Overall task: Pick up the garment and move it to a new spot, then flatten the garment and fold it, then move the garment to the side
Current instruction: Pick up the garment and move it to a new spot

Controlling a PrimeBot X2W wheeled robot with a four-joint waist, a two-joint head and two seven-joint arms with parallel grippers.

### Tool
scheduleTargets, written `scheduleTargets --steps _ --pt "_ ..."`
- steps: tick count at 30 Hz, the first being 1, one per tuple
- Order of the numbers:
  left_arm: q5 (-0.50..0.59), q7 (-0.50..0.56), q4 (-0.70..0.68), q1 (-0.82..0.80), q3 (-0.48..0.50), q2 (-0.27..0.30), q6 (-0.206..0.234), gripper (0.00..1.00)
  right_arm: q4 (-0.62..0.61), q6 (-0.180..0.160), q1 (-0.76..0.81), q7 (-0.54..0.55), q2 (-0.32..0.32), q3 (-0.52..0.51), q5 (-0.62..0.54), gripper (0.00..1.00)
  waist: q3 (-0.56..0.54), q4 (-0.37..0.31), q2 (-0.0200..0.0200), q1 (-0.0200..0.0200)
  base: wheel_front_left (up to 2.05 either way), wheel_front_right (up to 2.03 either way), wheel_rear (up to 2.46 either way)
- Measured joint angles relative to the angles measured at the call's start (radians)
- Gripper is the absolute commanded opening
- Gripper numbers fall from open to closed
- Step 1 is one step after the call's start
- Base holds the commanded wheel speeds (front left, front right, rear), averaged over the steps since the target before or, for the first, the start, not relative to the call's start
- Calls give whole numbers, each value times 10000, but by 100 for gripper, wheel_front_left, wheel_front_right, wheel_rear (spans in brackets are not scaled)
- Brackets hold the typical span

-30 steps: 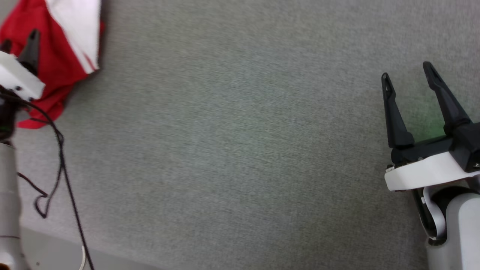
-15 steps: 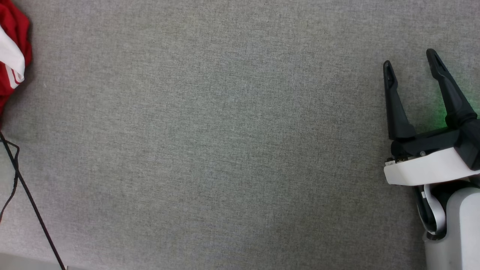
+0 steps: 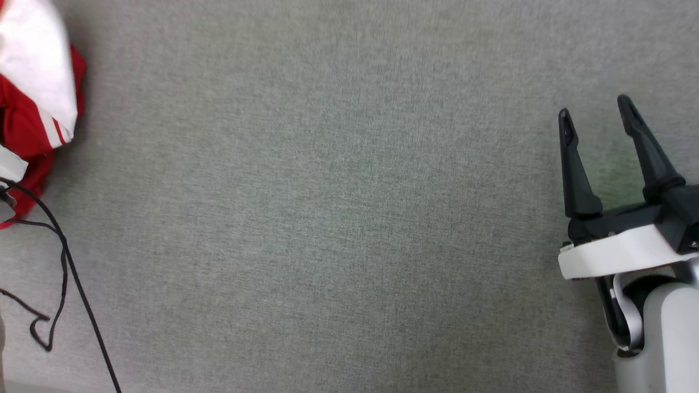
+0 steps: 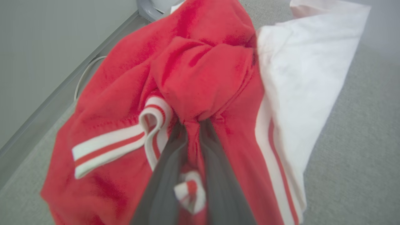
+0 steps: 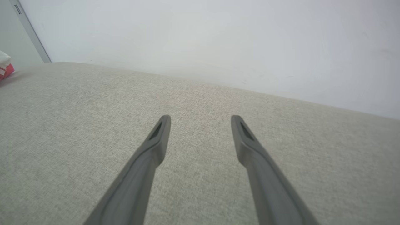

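Observation:
The garment (image 4: 203,78), bright red with a white sleeve end and thin red-and-white stripes, is bunched up in the left wrist view. My left gripper (image 4: 192,123) is shut on a fold of its red cloth, the two dark fingers pressed close with fabric pinched between them. In the head view the garment (image 3: 33,109) hangs at the far left edge, partly cut off. My right gripper (image 3: 598,109) stands open at the right, over bare grey cloth, and its spread fingers hold nothing in the right wrist view (image 5: 200,118).
A grey fabric surface (image 3: 327,207) spans the head view. A black cable (image 3: 71,284) loops at the lower left. A pale wall (image 5: 218,40) rises behind the surface, and a small bit of the garment (image 5: 4,70) shows at the left edge.
The left gripper has closed on the garment. The head camera has shifted, so the garment sits differently at the left edge. The right gripper stays open.

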Motion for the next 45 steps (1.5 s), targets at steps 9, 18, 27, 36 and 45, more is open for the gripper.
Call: scheduleTargets --steps 9,18,27,36,45 --pt "940 -3379 -445 996 -445 -347 -59 0 688 0 658 -337 102 -357 405 100 -1641 -177 0 -1 0 0 0" --pt "1457 -4727 -717 1914 -986 -1099 123 0 1106 0 1661 -453 119 -746 1087 100 -3277 -568 0 -2 0 0 0" --pt "1854 -4801 -2165 2910 -1701 -1561 186 0 1011 0 2221 -309 128 -817 1361 100 -4199 -1485 0 -3 0 0 0" --pt "2044 -3486 -4654 4155 -3593 -2909 35 0 1003 0 2470 -219 127 -965 1615 100 -4417 -2938 0 -3 0 0 0" --pt "2096 -2307 -5624 5066 -6015 -3737 -174 0 949 0 2453 -267 127 -888 1860 100 -3778 -3641 0 -1 0 0 0"
